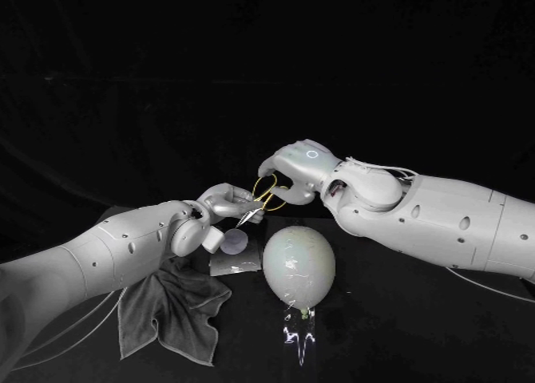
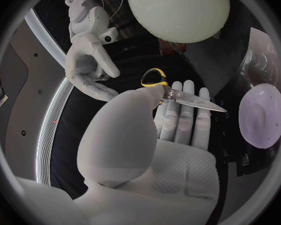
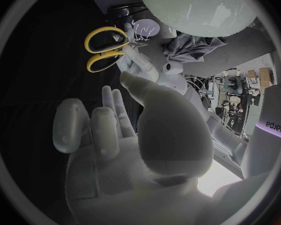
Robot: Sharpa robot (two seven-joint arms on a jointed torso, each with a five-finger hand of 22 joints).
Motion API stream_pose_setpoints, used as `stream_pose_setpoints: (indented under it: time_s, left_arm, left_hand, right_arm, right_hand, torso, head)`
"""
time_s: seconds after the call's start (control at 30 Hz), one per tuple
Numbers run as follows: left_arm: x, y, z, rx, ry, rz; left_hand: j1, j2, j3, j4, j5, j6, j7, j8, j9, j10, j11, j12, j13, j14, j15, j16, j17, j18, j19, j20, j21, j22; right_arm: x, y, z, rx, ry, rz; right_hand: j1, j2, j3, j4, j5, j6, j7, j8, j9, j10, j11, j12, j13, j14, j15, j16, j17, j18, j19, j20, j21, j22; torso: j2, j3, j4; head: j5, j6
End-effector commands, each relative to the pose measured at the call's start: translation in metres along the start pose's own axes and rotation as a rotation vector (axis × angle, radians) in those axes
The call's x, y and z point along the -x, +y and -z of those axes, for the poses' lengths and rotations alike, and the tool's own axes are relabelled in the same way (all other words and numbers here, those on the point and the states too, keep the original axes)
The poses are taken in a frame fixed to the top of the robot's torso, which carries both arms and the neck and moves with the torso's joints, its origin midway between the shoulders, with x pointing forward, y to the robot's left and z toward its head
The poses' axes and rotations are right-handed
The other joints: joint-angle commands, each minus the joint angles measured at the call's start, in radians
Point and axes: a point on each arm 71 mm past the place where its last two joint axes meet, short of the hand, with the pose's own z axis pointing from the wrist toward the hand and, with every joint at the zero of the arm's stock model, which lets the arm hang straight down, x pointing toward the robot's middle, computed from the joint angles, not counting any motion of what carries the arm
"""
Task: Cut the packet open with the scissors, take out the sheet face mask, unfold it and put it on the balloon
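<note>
**Yellow loops held out for the taking**

Silver fingers of the left hand are clamped on the scissors close to the pivot, thumb against fingers. The blades lie across the hand's own fingertips and the yellow loops stick out free. That hold looks chosen for a hand-over, since it blocks neither loop and keeps the points turned away from the other arm.

The right hand hovers just beside those loops with its fingers apart and nothing in them. Its wrist view shows a gap between its fingertips and the handles. It probably means to thread into the loops for a proper cutting grip, which calls for a careful line-up.

Just under the left hand, the packet lies flat on the table, touched by neither hand; whether it has been cut cannot be told. The balloon lies on its side just beside the packet, midway across the table, with its knot towards the near edge. A grey cloth lies crumpled towards the near left corner, clear of the work.
</note>
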Motion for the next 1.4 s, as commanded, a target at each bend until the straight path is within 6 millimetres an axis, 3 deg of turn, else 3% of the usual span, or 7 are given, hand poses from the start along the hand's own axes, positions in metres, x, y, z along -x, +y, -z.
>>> stream_pose_setpoints:
  time_s: [0.03,0.1,0.23,0.7,1.1,1.4]
  left_arm:
    - [-0.003,-0.003,-0.001,-0.008,0.019,0.003]
    - [-0.003,-0.005,-0.001,-0.009,0.021,0.001]
    - [-0.001,-0.01,-0.001,-0.015,0.022,-0.008]
    - [0.0,-0.026,0.002,-0.031,0.05,-0.075]
    - [-0.009,-0.032,0.004,-0.025,0.105,-0.112]
    - [-0.01,-0.033,0.004,-0.027,0.105,-0.116]
  left_hand:
    - [-0.009,0.002,0.03,-0.024,0.007,-0.006,0.0,0.003,0.166,0.034,-0.023,0.005,0.001,0.004,0.001,0.004,0.003,0.006,0.007,-0.001,0.005,0.002]
    - [-0.011,0.002,0.03,-0.025,0.007,-0.006,0.0,0.003,0.167,0.034,-0.023,0.005,0.001,0.005,0.001,0.004,0.003,0.005,0.007,-0.001,0.005,0.002]
    - [-0.017,0.002,0.033,-0.028,0.007,-0.006,0.0,0.004,0.17,0.035,-0.023,0.006,0.001,0.005,0.001,0.004,0.004,0.005,0.008,-0.001,0.006,0.002]
    - [-0.023,0.001,0.039,-0.034,0.007,-0.006,-0.001,0.005,0.174,0.036,-0.024,0.006,0.002,0.005,0.0,0.005,0.006,0.006,0.009,-0.001,0.007,0.002]
    - [-0.025,0.002,0.042,-0.039,0.007,-0.007,-0.002,0.005,0.177,0.036,-0.025,0.005,0.002,0.005,0.0,0.005,0.007,0.006,0.01,-0.002,0.008,0.002]
    - [-0.028,0.002,0.045,-0.042,0.007,-0.007,-0.001,0.006,0.179,0.038,-0.025,0.006,0.002,0.006,-0.001,0.005,0.008,0.006,0.011,-0.002,0.008,0.003]
  right_arm:
    - [-0.006,0.0,-0.002,-0.014,0.057,0.069]
    - [-0.011,0.001,-0.003,-0.014,0.086,0.074]
    - [-0.016,0.002,-0.004,-0.018,0.126,0.079]
    - [-0.025,-0.004,-0.008,-0.057,0.184,0.115]
    - [-0.023,-0.001,-0.012,-0.051,0.151,0.121]
    - [-0.024,0.0,-0.011,-0.04,0.15,0.119]
  right_hand:
    - [0.002,-0.01,-0.007,0.0,-0.004,-0.009,-0.002,-0.005,-0.002,-0.012,-0.003,-0.003,-0.001,0.039,-0.007,0.004,0.001,0.003,0.001,-0.008,-0.006,0.001]
    - [0.001,-0.01,-0.01,0.001,-0.005,-0.01,-0.005,-0.006,-0.002,-0.016,-0.005,-0.002,-0.001,0.039,-0.009,0.005,0.002,0.003,0.001,-0.009,-0.006,0.002]
    - [-0.001,-0.01,-0.015,0.002,-0.006,-0.015,-0.008,-0.009,-0.003,-0.014,-0.009,0.0,0.0,0.04,-0.012,0.006,0.004,0.002,0.004,-0.012,-0.005,0.005]
    - [-0.005,-0.008,-0.022,0.006,-0.007,-0.009,-0.008,-0.007,-0.001,-0.008,-0.01,0.004,0.002,0.039,-0.013,0.003,-0.002,0.003,-0.001,-0.015,-0.012,-0.002]
    - [-0.002,0.015,-0.01,0.015,-0.007,0.003,-0.007,-0.004,0.002,0.013,-0.011,0.01,0.003,0.038,-0.012,0.001,-0.007,0.004,-0.002,-0.017,-0.017,-0.004]
    - [-0.002,0.016,0.001,0.016,-0.007,0.014,-0.009,0.0,0.005,0.036,-0.013,0.017,0.004,0.04,-0.014,0.003,-0.002,0.003,0.002,-0.018,-0.015,0.001]
  torso:
    - [0.001,0.0013,0.0015]
    - [0.002,0.0004,0.0023]
    - [0.001,0.0017,-0.0022]
    - [-0.002,0.0026,-0.0014]
    - [-0.003,0.0012,-0.0035]
    - [-0.001,0.0027,-0.0038]
  head:
    - [-0.001,-0.002]
    - [-0.002,-0.004]
    - [0.005,-0.006]
    - [0.003,-0.013]
    - [0.002,-0.008]
    - [0.002,-0.003]
